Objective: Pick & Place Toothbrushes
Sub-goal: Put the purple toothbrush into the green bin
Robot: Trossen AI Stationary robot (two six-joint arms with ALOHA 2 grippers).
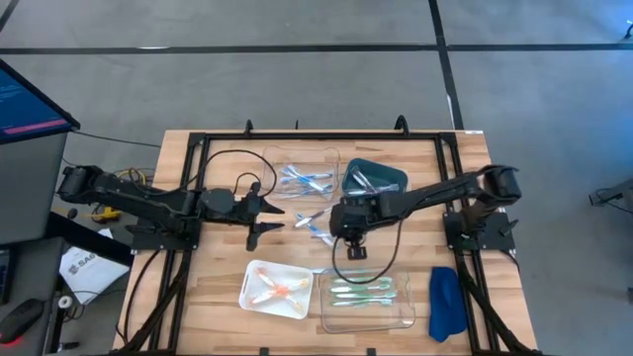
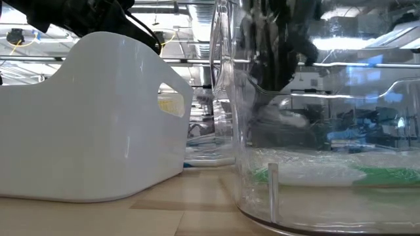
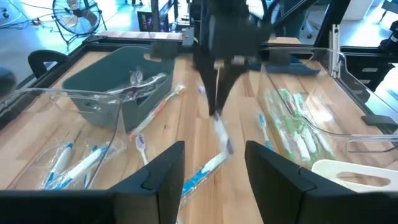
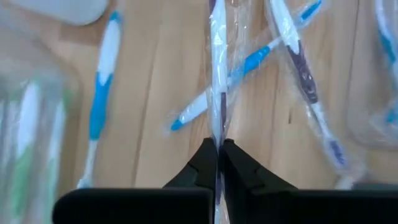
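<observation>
Several wrapped blue-and-white toothbrushes (image 1: 315,223) lie loose on the wooden table between the arms. My right gripper (image 4: 217,149) hovers over them, pointing steeply down, shut on one wrapped white-and-purple toothbrush (image 4: 217,74). In the left wrist view this gripper (image 3: 216,111) shows with the toothbrush (image 3: 222,134) dangling under it. My left gripper (image 1: 269,218) waits open just left of the loose pile, level with the table, holding nothing. My right gripper pinches the wrapped toothbrush between its two fingertips (image 4: 205,158), at one end of the handle (image 4: 217,134). The fingers come from above, pointing down. The toothbrush hangs below them along the line of the fingers; whether its lower end (image 3: 227,148) is clear of the table I cannot tell.
A clear tray (image 1: 321,156) with blue toothbrushes and a teal bin (image 1: 388,175) stand on the far side. Near the front stand a white tray (image 1: 252,295) with orange toothbrushes and a clear tray (image 1: 328,314) with green ones. A blue cloth (image 1: 445,302) lies at the front right.
</observation>
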